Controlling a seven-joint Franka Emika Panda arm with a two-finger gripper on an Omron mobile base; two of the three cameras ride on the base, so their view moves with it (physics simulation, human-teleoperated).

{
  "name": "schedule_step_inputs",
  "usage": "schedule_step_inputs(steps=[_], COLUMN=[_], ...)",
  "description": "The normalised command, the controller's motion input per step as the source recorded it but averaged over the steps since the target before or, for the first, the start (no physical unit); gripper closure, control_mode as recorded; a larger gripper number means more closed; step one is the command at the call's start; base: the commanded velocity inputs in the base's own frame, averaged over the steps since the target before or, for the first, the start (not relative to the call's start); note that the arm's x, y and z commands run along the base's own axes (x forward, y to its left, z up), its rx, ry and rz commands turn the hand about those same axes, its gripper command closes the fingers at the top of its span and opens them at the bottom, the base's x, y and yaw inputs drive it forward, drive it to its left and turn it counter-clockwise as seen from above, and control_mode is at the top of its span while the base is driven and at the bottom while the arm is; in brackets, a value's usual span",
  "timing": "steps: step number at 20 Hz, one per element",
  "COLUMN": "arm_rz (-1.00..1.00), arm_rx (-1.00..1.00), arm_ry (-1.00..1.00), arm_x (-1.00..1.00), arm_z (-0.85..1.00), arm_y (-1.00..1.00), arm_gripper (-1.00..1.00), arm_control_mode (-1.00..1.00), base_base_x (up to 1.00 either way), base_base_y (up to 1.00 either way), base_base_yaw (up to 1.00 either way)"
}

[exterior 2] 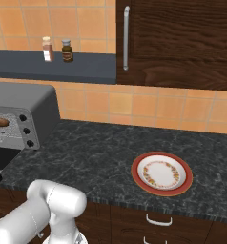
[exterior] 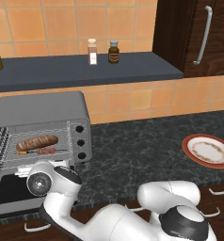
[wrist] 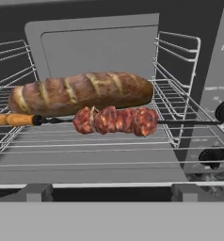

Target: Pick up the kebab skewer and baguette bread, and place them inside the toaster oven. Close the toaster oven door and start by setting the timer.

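Observation:
The toaster oven [exterior: 38, 107] stands at the left of the counter, and its door [exterior: 10, 190] hangs open, folded down toward me. On the wire rack inside lies the baguette bread [wrist: 81, 93], with the kebab skewer [wrist: 116, 120] just in front of it and touching its front side. From the base, the baguette [exterior: 37, 141] and the skewer [exterior: 45, 151] lie side by side on the rack. My gripper [exterior: 23, 174] hovers over the open door, facing into the oven, open and holding nothing. Dark knobs [exterior: 79, 141] run down the oven's right panel.
A red-rimmed plate [exterior 2: 161, 173] lies on the dark stone counter to the right. Two spice bottles [exterior: 92, 52] stand on the grey shelf [exterior: 132, 68] above, and a dark wood cabinet [exterior 2: 182, 38] hangs at the upper right.

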Motion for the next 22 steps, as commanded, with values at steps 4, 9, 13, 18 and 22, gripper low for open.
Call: schedule_step_inputs(steps=[4,9,13,18,22], arm_rz=[0.0,0.0,0.0,0.0,0.0], arm_rx=[0.0,0.0,0.0,0.0,0.0], arm_ry=[-0.01,-0.02,-0.03,-0.03,-0.04], arm_x=[0.17,0.22,0.23,0.21,0.21], arm_z=[0.0,0.0,0.0,0.0,0.0], arm_y=[0.0,0.0,0.04,0.05,0.04], arm_gripper=[-1.0,-1.0,-1.0,-1.0,-1.0], arm_control_mode=[-1.0,-1.0,-1.0,-1.0,-1.0], base_base_x=[0.0,0.0,0.0,0.0,0.0], base_base_y=[0.0,0.0,0.0,0.0,0.0], base_base_yaw=[0.0,0.0,0.0,0.0,0.0])
